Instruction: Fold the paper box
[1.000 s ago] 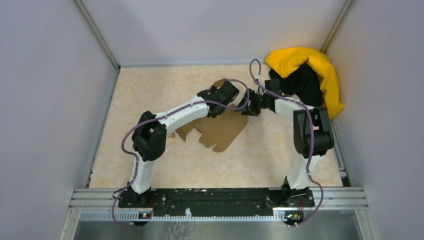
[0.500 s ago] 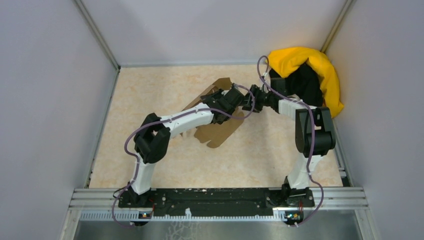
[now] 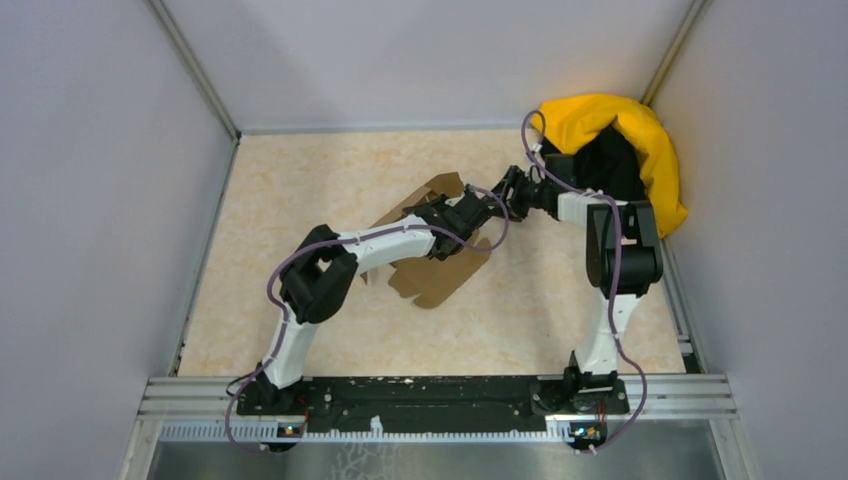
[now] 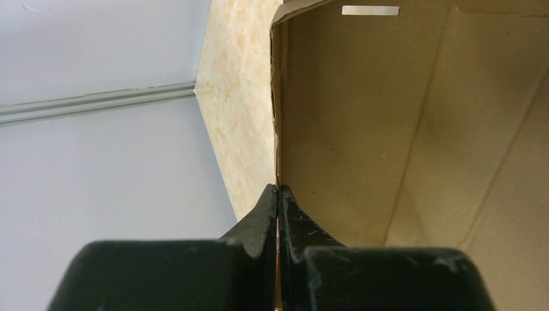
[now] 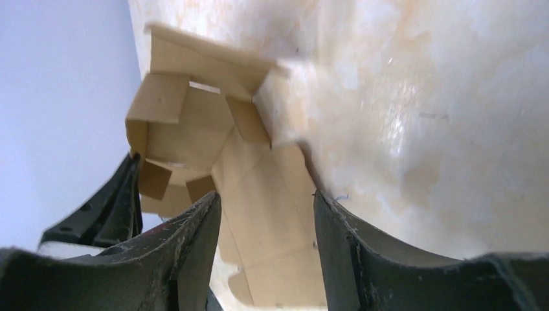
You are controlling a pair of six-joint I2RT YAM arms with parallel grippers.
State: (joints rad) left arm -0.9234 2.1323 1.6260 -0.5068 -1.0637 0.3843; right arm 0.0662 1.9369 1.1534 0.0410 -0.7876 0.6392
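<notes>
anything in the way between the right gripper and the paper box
Nothing visible does. The right gripper, fingers open, looks straight onto the paper box, its nearest panel reaching between them. The left gripper, shut on a box edge, sits off to the side.

The paper box [image 3: 440,280] lies near the middle of the tabletop [image 3: 300,190], one panel raised toward the far edge. The left gripper [image 3: 478,213] sits on the box's far left edge, the right gripper [image 3: 512,190] just beside it. A cloth heap [image 3: 590,120] fills the far right corner.
</notes>
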